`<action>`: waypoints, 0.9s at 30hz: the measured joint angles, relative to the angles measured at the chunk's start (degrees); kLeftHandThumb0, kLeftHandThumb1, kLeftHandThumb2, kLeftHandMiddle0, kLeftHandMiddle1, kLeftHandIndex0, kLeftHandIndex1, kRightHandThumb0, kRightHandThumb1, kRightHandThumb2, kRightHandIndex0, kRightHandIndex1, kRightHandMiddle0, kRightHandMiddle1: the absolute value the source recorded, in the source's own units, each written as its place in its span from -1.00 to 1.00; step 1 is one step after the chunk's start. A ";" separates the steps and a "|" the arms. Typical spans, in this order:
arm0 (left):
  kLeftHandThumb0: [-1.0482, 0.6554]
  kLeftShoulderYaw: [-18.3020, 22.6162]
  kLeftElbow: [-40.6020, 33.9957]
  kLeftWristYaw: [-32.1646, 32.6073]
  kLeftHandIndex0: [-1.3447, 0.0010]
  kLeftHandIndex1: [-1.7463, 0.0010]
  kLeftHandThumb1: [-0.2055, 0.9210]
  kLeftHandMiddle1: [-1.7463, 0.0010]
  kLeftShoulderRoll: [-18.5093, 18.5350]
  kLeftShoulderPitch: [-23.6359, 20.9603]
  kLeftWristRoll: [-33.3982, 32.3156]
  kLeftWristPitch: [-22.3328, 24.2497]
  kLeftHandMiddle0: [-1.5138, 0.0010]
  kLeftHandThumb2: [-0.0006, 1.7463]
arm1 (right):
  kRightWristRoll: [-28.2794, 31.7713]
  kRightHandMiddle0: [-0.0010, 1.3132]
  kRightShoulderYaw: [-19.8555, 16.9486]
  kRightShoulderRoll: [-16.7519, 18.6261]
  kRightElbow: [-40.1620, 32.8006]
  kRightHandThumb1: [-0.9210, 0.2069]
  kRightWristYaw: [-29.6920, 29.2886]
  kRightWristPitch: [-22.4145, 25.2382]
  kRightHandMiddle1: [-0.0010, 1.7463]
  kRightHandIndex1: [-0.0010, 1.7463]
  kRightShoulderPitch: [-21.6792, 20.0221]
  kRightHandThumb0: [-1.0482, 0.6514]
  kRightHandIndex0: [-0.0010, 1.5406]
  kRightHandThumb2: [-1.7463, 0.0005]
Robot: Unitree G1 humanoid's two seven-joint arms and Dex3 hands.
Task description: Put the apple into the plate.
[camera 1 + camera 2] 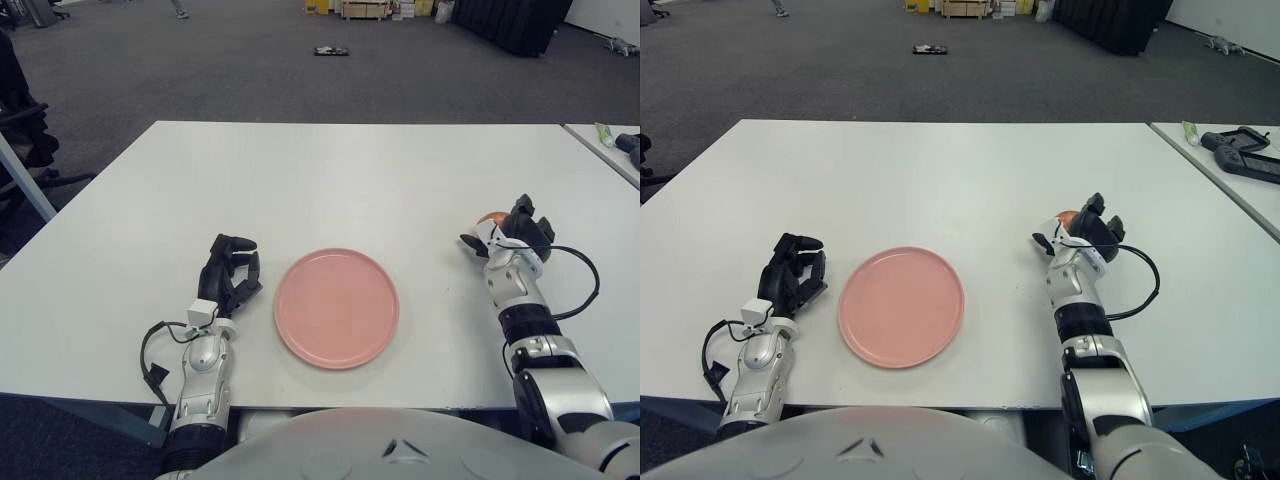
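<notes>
Right hand at the apple, plate empty

The right hand (512, 232) reaches for the apple (491, 218), right of the pink plate (337, 306). The left hand (230, 272), fingers curled, shows left of it.

Lab/open office space: grey carpet floor (250, 70), white table (330, 180), boxes (362, 10) stacked at far wall.

Right hand (512, 232) at frame right, fingers open beside an object. Left hand (229, 274) at lower left, fingers curled, empty.

Silver forearms, black three-fingered robot hands, black cables
</notes>
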 measured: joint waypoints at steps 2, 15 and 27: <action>-0.20 0.04 -0.03 0.00 0.57 -1.00 0.71 -1.00 0.11 0.03 -0.01 0.02 0.33 -0.14 | 0.85 -1.00 -0.55 0.17 1.65 -0.50 -1.92 0.21 -1.00 -1.00 -0.70 -0.84 -1.00 0.44; -0.20 0.06 -0.54 -0.02 0.57 -1.00 0.72 -1.00 0.37 0.10 -0.06 0.56 0.33 -0.14 | 5.12 -1.00 -3.16 0.23 8.52 -0.44 -8.44 4.19 -1.00 -1.00 -4.67 -0.75 -1.00 0.31; -0.20 0.12 -1.68 -0.12 0.58 -1.00 0.75 -1.00 0.95 0.72 -0.06 1.67 0.33 -0.16 | 7.56 -1.00 -4.17 -0.46 13.79 -0.38 -10.49 6.13 -1.00 -1.00 -7.47 -0.66 -1.00 0.16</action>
